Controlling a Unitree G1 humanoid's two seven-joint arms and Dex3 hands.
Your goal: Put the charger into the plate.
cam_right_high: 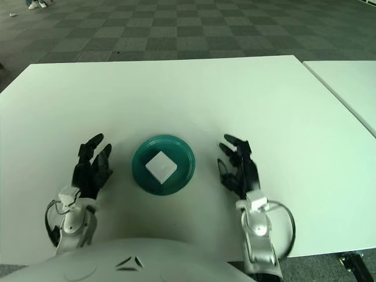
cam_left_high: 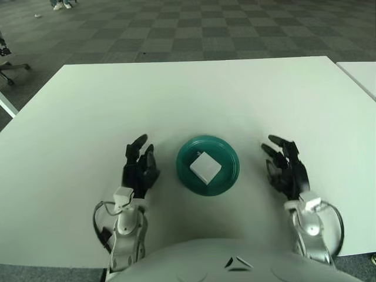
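White and blocky, the charger [cam_left_high: 205,167] lies flat in the middle of the plate [cam_left_high: 228,154], a small square slab turned corner-up like a diamond, with a matte plastic face. I see the plate as a round, shallow dish in glossy teal, its raised rim catching a bit of light. It sits on the desk [cam_left_high: 194,94], a broad smooth white top with a plain, even surface. At 9 o'clock of the plate, just beside it, my left hand [cam_left_high: 138,170] shows with its black jointed fingers [cam_left_high: 139,143] spread and relaxed, holding nothing. At 3 o'clock, a little apart from the rim, my right hand [cam_left_high: 285,169] shows the same way, fingers open and empty. Beyond the desk at 12 o'clock, the floor [cam_left_high: 194,29] is grey carpet tile laid in a checker pattern.
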